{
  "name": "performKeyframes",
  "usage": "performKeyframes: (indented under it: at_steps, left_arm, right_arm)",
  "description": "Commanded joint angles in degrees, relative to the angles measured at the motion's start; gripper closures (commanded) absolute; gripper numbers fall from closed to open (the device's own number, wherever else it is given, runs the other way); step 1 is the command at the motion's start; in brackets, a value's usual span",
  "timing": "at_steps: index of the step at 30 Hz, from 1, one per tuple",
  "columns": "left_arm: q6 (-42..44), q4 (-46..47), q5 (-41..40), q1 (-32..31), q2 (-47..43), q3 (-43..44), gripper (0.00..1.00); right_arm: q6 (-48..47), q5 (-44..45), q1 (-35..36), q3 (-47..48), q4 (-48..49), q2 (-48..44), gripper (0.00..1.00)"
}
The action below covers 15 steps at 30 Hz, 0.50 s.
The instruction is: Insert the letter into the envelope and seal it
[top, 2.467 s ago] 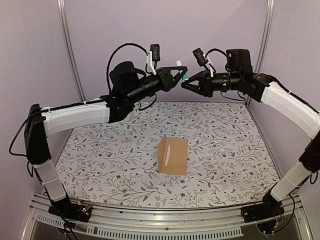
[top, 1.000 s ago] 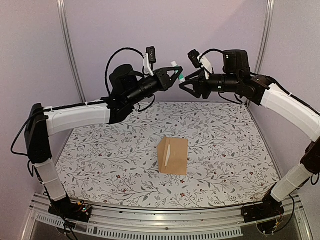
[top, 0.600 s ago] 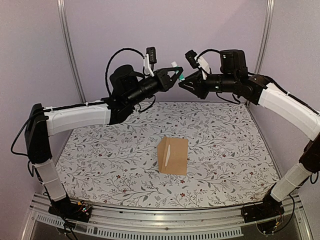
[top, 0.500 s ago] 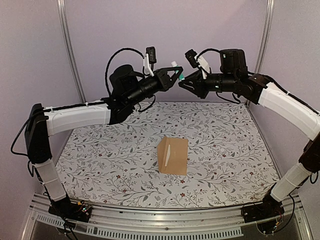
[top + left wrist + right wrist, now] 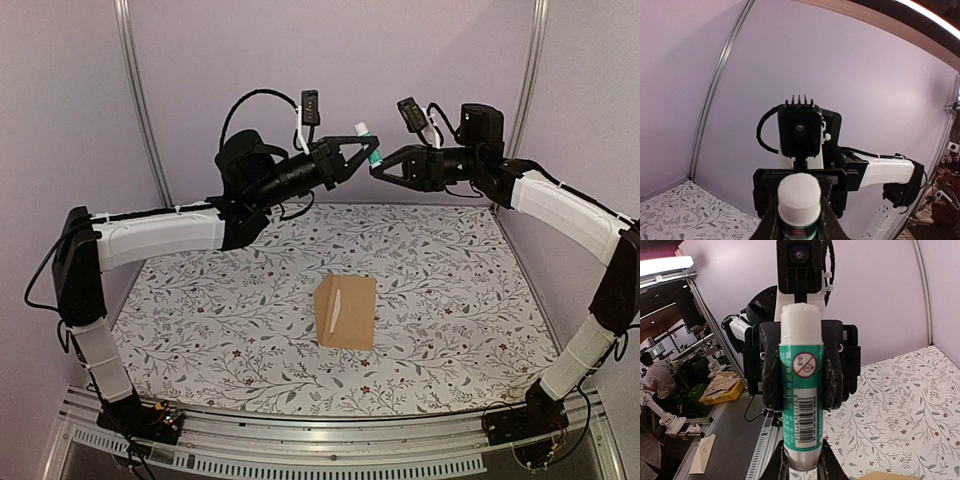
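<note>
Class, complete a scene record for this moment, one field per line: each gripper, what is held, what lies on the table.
left gripper: raised, shut on the glue stick
right gripper: raised, shut on the same stick's other end
glue stick: in mid-air between both arms
envelope: lying on the table, nothing touching it
letter: not visible as a separate sheet

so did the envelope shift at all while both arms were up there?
No. The envelope lies on the same patch of the floral tablecloth as in every earlier top view, with the same slight tilt.
</note>
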Motion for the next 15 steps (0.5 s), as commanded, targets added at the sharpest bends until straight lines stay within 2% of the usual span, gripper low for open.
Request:
performKeyframes:
  at_steps: [1, 3, 5, 6, 7, 9, 12, 15]
  left_arm:
    - [-0.1, 3.25, 8.27, 2.48, 2.38, 0.65, 1.0]
    - [0.32, 2.21, 9.23, 2.47, 2.72, 1.63, 1.0]
    - [0.39, 1.51, 8.24, 2.53, 2.63, 2.19, 1.0]
    - [0.38, 1.05, 7.26, 2.55, 2.42, 2.28, 1.0]
    - [0.49, 0.28, 5.77, 2.44, 2.12, 2.34, 1.0]
    - [0.9, -2.45, 1.66, 2.34, 1.33, 2.62, 1.0]
    - [1.48, -5.76, -5.63, 2.12, -0.38, 1.93, 1.0]
    - [0.69, -5.74, -11.42, 1.85, -2.08, -0.04, 1.0]
  right_arm:
    - [23.52, -16.46, -2.89, -3.85, 22.08, 0.88, 0.93]
    - [24.99, -15.56, -3.55, -4.56, 22.36, 0.67, 0.91]
    - [24.83, -14.44, -3.95, -5.34, 22.12, 0.21, 0.81]
    - [24.53, -13.61, -4.18, -5.71, 21.51, -0.05, 0.75]
    - [23.2, -12.19, -4.44, -5.94, 19.87, -0.65, 0.64]
    - [18.2, -6.39, -4.92, -5.55, 10.12, -1.86, 0.53]
    - [2.98, 8.91, -4.43, -3.94, -4.31, -4.8, 0.45]
    - [-9.25, 31.45, -1.64, -2.45, -12.36, -7.62, 0.42]
